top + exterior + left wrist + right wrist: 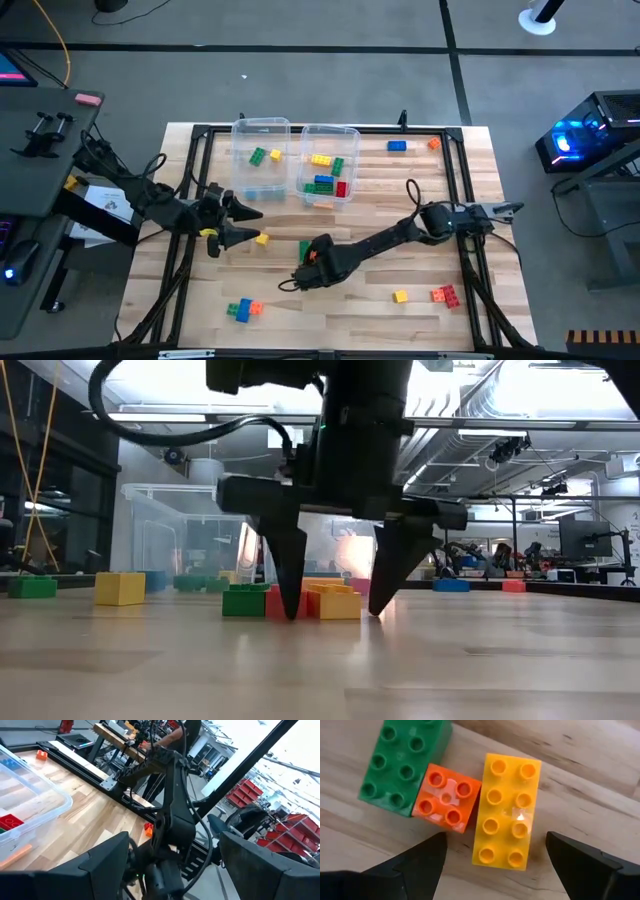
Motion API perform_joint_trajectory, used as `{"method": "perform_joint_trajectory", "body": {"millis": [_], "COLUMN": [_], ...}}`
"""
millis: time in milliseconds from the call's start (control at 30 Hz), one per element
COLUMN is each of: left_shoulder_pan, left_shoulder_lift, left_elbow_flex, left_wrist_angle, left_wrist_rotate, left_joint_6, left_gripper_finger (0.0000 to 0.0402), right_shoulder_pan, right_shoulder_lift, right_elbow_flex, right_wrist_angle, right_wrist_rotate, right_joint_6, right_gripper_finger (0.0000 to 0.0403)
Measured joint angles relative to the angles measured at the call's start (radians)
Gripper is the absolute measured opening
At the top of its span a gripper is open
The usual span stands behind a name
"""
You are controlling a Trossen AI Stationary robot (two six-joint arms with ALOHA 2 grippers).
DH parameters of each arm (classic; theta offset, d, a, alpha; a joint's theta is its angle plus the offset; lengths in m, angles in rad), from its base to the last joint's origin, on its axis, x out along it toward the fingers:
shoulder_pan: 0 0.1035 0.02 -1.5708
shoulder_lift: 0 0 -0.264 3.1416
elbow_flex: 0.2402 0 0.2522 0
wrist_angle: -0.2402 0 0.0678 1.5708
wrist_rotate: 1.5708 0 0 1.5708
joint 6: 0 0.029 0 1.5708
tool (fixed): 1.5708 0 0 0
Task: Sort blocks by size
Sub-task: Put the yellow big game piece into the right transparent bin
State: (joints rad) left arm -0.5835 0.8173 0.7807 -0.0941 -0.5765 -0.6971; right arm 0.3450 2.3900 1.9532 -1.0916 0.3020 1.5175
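A long green brick [402, 762], a small orange cube [446, 802] and a long yellow brick [507, 810] lie side by side on the wooden table, studs up. My right gripper [496, 840] is open and points down over them at the table's middle [308, 268]. Its fingers stand on either side of the yellow brick's near end, tips at table height in the low view [335, 613]. My left gripper [258, 225] is open and empty above the table left of centre, beside a small yellow block [262, 239].
Two clear bins [244, 128] [351, 133] holding several blocks stand at the far middle. Loose blocks lie about: blue [397, 146] and orange [434, 143] far right, yellow [400, 295] and red [444, 294] near right, a joined blue, green and orange group [243, 309] near left.
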Motion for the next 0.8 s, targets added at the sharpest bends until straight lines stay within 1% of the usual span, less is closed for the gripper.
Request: {"method": "perform_joint_trajectory", "body": {"millis": [100,200,300,433,467,533,667,767,800], "left_shoulder_pan": [0.000,0.000,0.000,0.000,0.000,0.000,0.000,0.000,0.000], "left_shoulder_lift": [0.000,0.000,0.000,0.000,0.000,-0.009,-0.047,-0.086,-0.100], "left_elbow_flex": [0.000,0.000,0.000,0.000,0.000,0.000,0.002,0.002,0.002], "left_wrist_angle": [-0.008,-0.021,-0.022,-0.022,-0.018,0.002,0.101,0.148,0.161], "left_wrist_rotate": [0.014,0.016,0.016,0.016,0.016,0.034,0.116,0.127,0.127], "left_joint_6": [0.001,0.000,0.000,-0.001,-0.004,-0.008,-0.004,0.030,0.048], "left_gripper_finger": [0.0298,0.0298,0.0298,0.0298,0.0298,0.0298,0.0298,0.0298,0.0298], "right_shoulder_pan": [-0.013,-0.027,-0.033,-0.033,-0.033,-0.027,-0.002,0.023,0.031], "right_shoulder_lift": [-0.001,-0.002,-0.002,-0.001,-0.001,-0.006,-0.045,-0.127,-0.162], "right_elbow_flex": [-0.007,-0.009,-0.009,-0.010,-0.010,-0.010,-0.014,-0.014,-0.014], "right_wrist_angle": [-0.031,-0.060,-0.063,-0.062,-0.069,-0.078,-0.153,-0.221,-0.241], "right_wrist_rotate": [0.006,0.013,0.017,0.020,0.020,0.013,-0.045,-0.049,-0.032], "right_joint_6": [-0.002,-0.036,-0.062,-0.106,-0.127,-0.181,-0.312,-0.379,-0.406], "right_gripper_finger": [0.0334,0.0309,0.0252,0.0146,0.0132,0.0136,0.0136,0.0136,0.0136]}}
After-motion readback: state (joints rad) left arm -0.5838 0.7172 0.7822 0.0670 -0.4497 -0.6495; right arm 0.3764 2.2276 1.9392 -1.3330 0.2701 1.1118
